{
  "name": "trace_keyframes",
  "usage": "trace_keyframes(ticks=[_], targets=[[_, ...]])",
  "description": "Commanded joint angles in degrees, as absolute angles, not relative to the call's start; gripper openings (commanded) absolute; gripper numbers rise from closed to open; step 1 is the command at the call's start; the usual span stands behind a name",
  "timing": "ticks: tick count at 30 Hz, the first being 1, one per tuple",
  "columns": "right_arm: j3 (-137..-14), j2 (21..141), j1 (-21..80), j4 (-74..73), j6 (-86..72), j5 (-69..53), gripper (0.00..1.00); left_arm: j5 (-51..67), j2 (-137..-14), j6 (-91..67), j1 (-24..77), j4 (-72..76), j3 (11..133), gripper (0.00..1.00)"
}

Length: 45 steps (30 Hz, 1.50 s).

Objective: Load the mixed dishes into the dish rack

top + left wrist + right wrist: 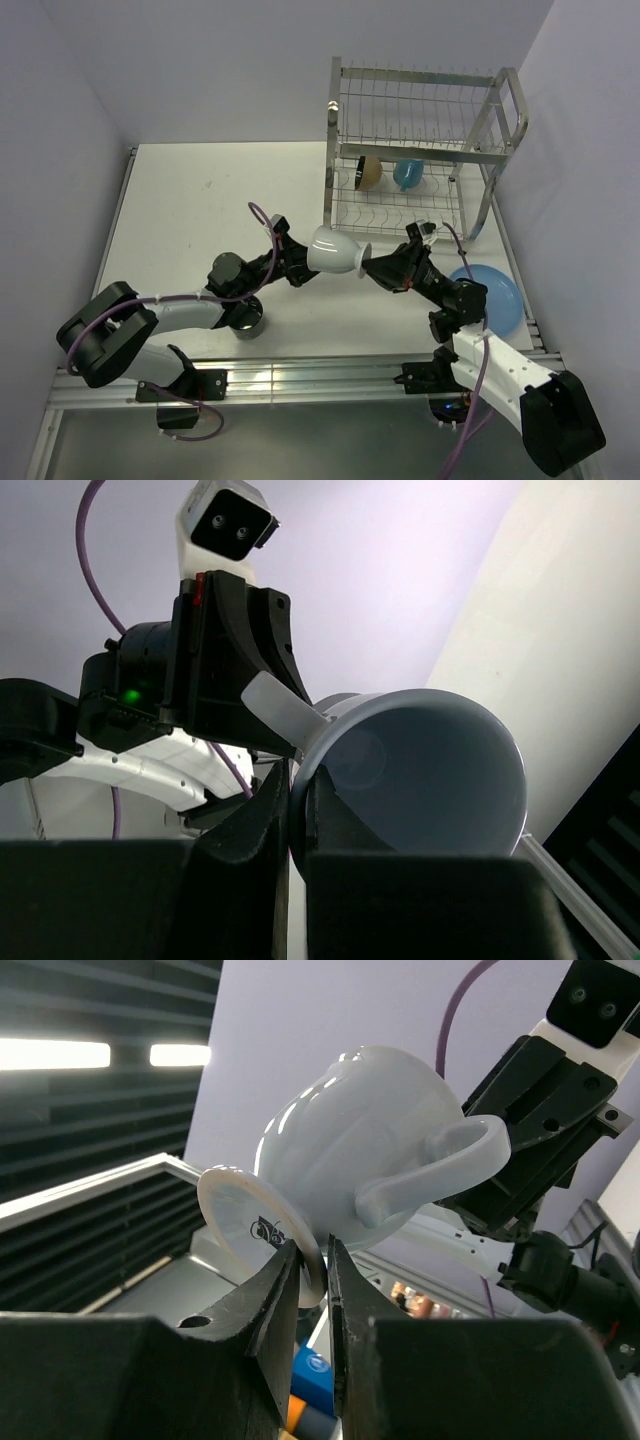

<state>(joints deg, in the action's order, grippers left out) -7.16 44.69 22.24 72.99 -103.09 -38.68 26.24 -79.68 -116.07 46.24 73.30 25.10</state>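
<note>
The white mug (pixel 335 250) hangs on its side in mid-air in front of the dish rack (pixel 420 130), held from both ends. My left gripper (pixel 303 262) is shut on the mug's rim (pixel 310 770), one finger inside and one outside. My right gripper (pixel 372 262) is shut on the flat round foot (pixel 250 1230) of the mug (pixel 350 1150). On the rack's lower tier sit the tan bowl (pixel 369 172) and the light blue mug (pixel 408 174). The light blue plate (pixel 490 295) lies on the table behind my right arm. The dark mug (pixel 245 318) stands under my left arm.
The rack stands at the table's back right, close to the right wall. Its upper tier (pixel 415 100) holds nothing. The table's raised metal edge (pixel 300 375) runs along the near side by the arm bases.
</note>
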Motion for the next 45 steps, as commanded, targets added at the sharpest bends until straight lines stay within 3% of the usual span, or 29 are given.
trace_keyframes(ticks=[1, 2, 5, 6, 9, 16, 17, 20, 30, 37, 40, 43, 45], targets=[[-8.35, 46.32, 22.67, 96.06, -106.61, -37.53, 0.00, 25.40, -80.59, -119.18, 47.64, 106.52, 27.42, 0.00], [-8.35, 46.06, 22.68, 96.06, -106.44, -37.44, 0.00, 25.57, -80.77, -119.35, 47.64, 106.61, 27.51, 0.01], [-7.91, 44.31, 22.59, 93.53, -105.21, -36.39, 0.00, 25.93, -81.30, -119.97, 47.72, 106.61, 26.90, 0.30], [-7.82, 43.95, 22.59, 92.82, -104.86, -36.39, 0.00, 26.01, -81.56, -119.97, 47.72, 106.61, 26.46, 0.44], [-7.39, 43.59, 22.59, 92.98, -104.76, -35.60, 0.00, 26.46, -82.35, -120.06, 47.90, 106.52, 26.02, 0.61], [-6.59, 44.30, 22.59, 94.22, -105.12, -34.02, 0.00, 27.51, -83.58, -119.88, 48.16, 106.61, 26.54, 0.75], [-6.59, 44.04, 22.50, 93.70, -105.03, -33.58, 0.00, 27.42, -83.76, -119.88, 48.16, 106.52, 26.11, 0.87], [-7.12, 42.81, 22.50, 90.46, -103.63, -33.84, 0.00, 27.07, -84.11, -119.62, 48.16, 106.52, 24.01, 0.99], [-9.66, 34.11, 21.01, 69.37, -94.59, -33.13, 0.00, 27.07, -80.60, -114.44, 43.08, 101.96, 11.96, 0.99], [-9.93, 32.79, 20.13, 64.52, -93.08, -32.26, 0.00, 31.02, -74.89, -109.26, 36.65, 91.77, 10.02, 0.99], [-10.63, 32.26, 18.64, 60.04, -90.53, -31.73, 0.00, 33.83, -69.89, -103.22, 35.60, 82.12, 12.56, 0.99], [-12.21, 30.68, 16.62, 51.70, -86.15, -29.98, 0.00, 37.17, -61.64, -90.69, 35.51, 60.01, 19.49, 0.99], [-14.67, 29.71, 15.82, 41.88, -80.46, -26.74, 0.00, 33.69, -54.08, -73.25, 35.42, 29.39, 28.44, 0.99]])
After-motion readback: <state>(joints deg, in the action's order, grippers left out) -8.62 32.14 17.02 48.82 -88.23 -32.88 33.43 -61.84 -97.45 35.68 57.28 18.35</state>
